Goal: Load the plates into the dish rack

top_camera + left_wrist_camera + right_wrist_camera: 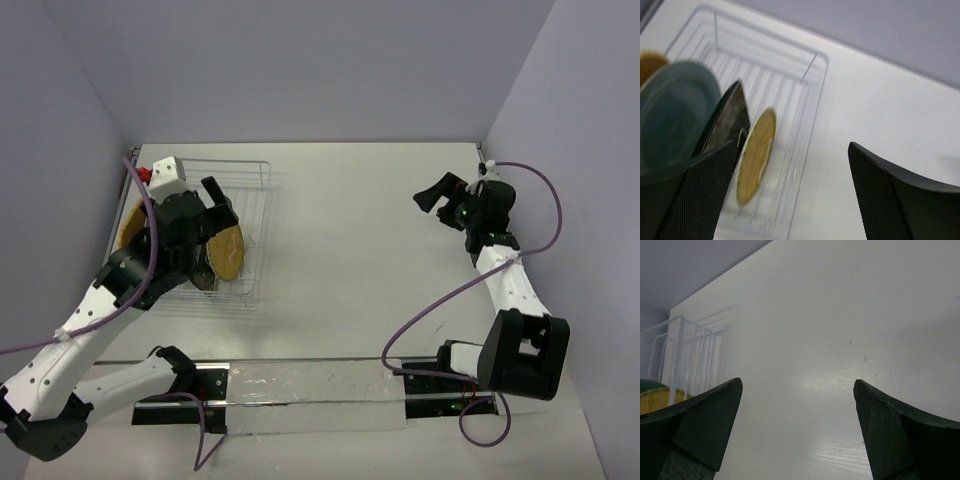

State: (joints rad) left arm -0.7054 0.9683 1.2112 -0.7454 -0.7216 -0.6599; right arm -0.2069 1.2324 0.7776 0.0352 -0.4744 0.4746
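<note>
Plates (675, 110) on edge in dish rack (780, 85), left pincer (790, 200) spread over them, right pincer (797, 430) spread, well apart

Coated wire dish rack (821, 82), smooth teal plate (675, 110)

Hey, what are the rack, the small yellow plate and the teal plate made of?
Dish rack: thin white wire, probably coated metal, judging by the slim rods. Small yellow plate: matte tan, maybe bamboo or plastic; blur leaves it open. Teal plate: smooth with a soft sheen, likely plastic or glazed ceramic.
</note>
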